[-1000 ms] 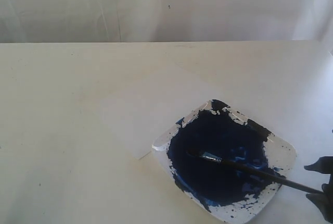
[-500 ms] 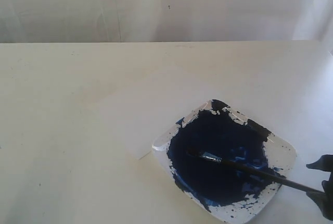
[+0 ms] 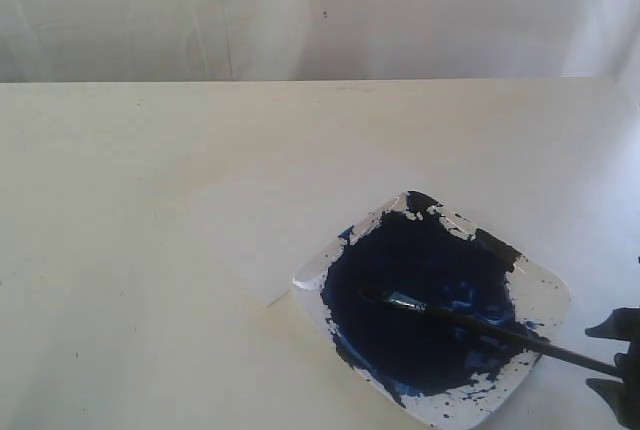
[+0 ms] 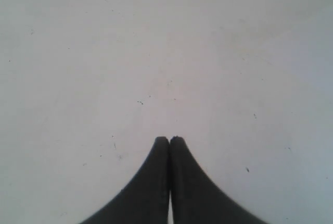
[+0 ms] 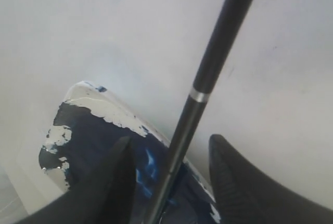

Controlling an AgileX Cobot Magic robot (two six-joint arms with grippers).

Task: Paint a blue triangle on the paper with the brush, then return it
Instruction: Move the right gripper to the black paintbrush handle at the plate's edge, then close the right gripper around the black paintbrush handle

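Note:
The brush (image 3: 480, 328) lies across the paint dish (image 3: 545, 295), its blue-stained tip in the dark pool and its black handle sticking out over the rim to the right. My right gripper (image 3: 618, 358) stands open at the handle's end. In the right wrist view the brush (image 5: 208, 73) runs between the two fingers with a gap on each side. The paper (image 3: 270, 220) lies flat to the left of the dish, one corner under the dish's edge. No blue triangle shows on it. My left gripper (image 4: 169, 139) is shut over bare table and holds nothing.
The dark blue paint pool (image 3: 410, 280) fills most of the dish. The table's far edge meets a white backdrop (image 3: 320, 10). The right wrist view shows the dish's paint-flecked rim (image 5: 86, 96) under the fingers.
My right gripper has barely moved. The brush, dish and paper have not moved.

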